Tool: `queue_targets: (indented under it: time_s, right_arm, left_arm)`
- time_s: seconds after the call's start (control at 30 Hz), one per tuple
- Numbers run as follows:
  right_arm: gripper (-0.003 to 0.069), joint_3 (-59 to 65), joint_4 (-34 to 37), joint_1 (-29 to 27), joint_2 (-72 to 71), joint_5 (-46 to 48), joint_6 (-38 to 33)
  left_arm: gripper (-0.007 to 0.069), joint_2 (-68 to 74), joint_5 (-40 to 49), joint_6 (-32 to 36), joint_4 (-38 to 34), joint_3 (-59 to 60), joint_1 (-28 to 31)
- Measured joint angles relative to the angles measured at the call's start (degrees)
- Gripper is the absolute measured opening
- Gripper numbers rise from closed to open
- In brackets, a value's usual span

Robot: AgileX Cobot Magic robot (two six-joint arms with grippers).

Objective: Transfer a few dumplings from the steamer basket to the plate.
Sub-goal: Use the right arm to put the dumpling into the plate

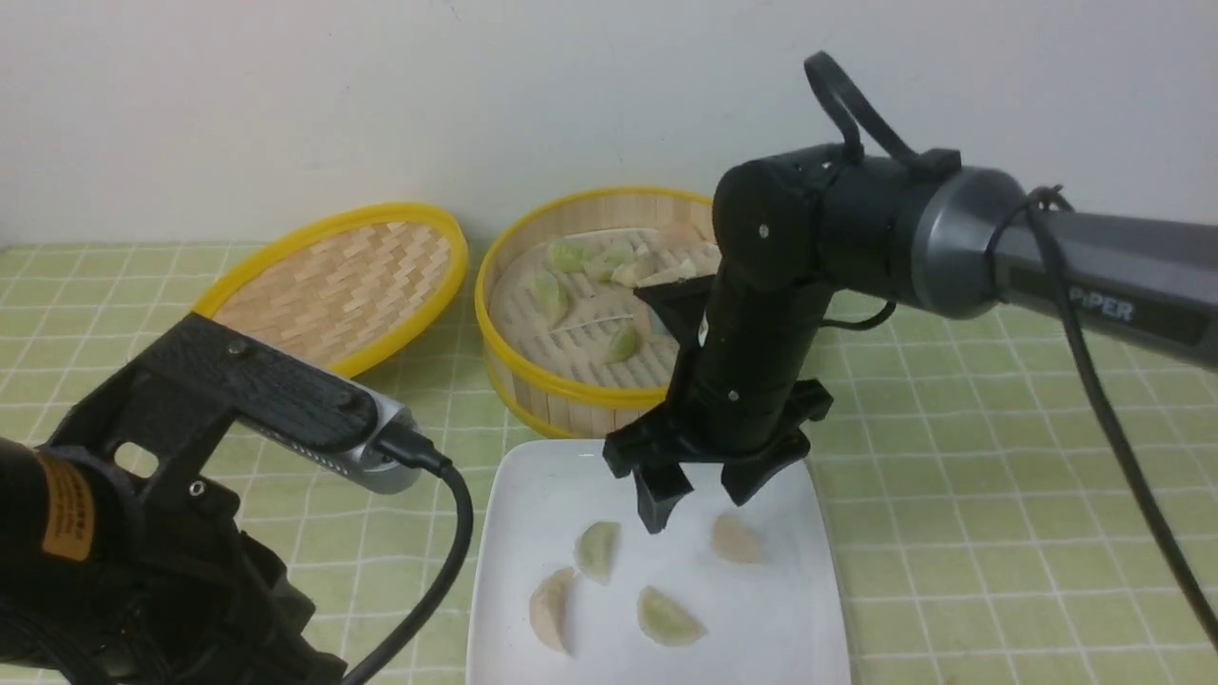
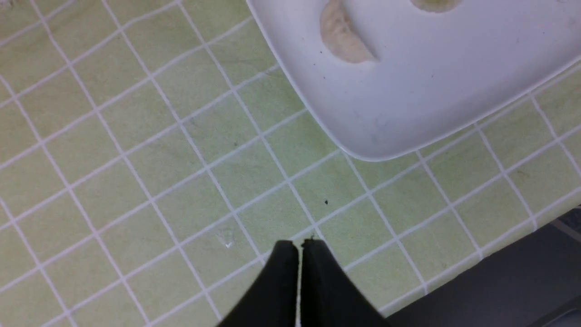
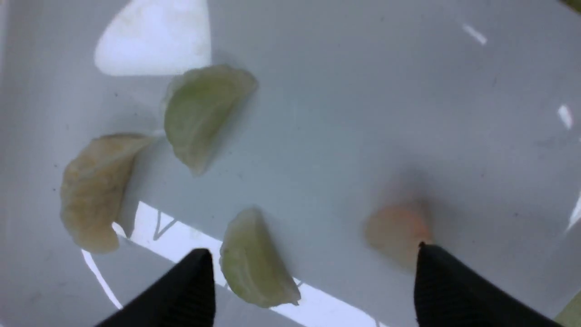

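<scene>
A: Which step is depicted?
B: Probably a release over the plate [image 1: 666, 656], lower centre of the front view. The right gripper [image 1: 699, 498] has its fingers spread, with nothing gripped between them.

A: And the dumplings?
B: Four lie apart on the plate: a green dumpling [image 1: 598, 551], a cream dumpling [image 1: 549, 610] towards the lower left, a second green dumpling [image 1: 668, 617], and a pinkish dumpling [image 1: 736, 539] just beside the open fingers, presumably the one being delivered. Others remain in the steamer basket [image 1: 561, 385], upper centre of the frame.

A: The other arm?
B: The left gripper [image 2: 299, 245], lower centre of its wrist view, has its fingertips pressed together, empty. The left arm [image 1: 171, 533] occupies the lower left of the front view and appears to have no part in this step.

A: What does the next move require?
B: A straight lift, fingers kept wide, so that the pinkish dumpling is not dragged. "A few" seems not yet satisfied by four; the right arm could then return to the basket for another.
</scene>
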Motion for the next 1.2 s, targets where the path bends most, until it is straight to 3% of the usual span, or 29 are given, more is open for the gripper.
queue_targets:
  time_s: [0.1,0.2,0.53,0.77,1.03,1.1,1.2]
  right_arm:
    - [0.0615,-5.9,-0.5,-1.1,0.1,-0.1,0.0]
    - [0.0617,-13.3,-0.8,-2.9,1.1,-1.4,0.0]
    - [0.0481,-36.7,-4.1,-7.8,18.3,1.0,-2.3]
    - [0.0449,-40.9,-6.5,-7.8,25.7,1.1,-2.6]
    - [0.0440,-41.2,-6.7,-7.8,28.7,-5.2,-2.8]
    - [0.0419,-41.4,-6.8,-7.8,29.0,-5.6,-2.8]
    - [0.0318,-41.6,-7.7,-7.8,29.3,-5.6,-2.9]
  left_arm:
    - [-0.0006,0.0,0.0,0.0,0.0,0.0,0.0]
    - [-0.0006,0.0,0.0,0.0,0.0,0.0,0.0]
    - [-0.0006,0.0,0.3,0.0,0.0,0.0,0.0]
    - [-0.0006,0.0,1.9,0.0,0.0,0.0,0.0]
    - [-0.0006,0.0,1.9,0.0,1.1,0.0,0.0]
    - [-0.0006,0.0,1.9,0.0,1.4,0.0,0.0]
    - [-0.0006,0.0,1.9,0.0,2.0,0.0,0.0]
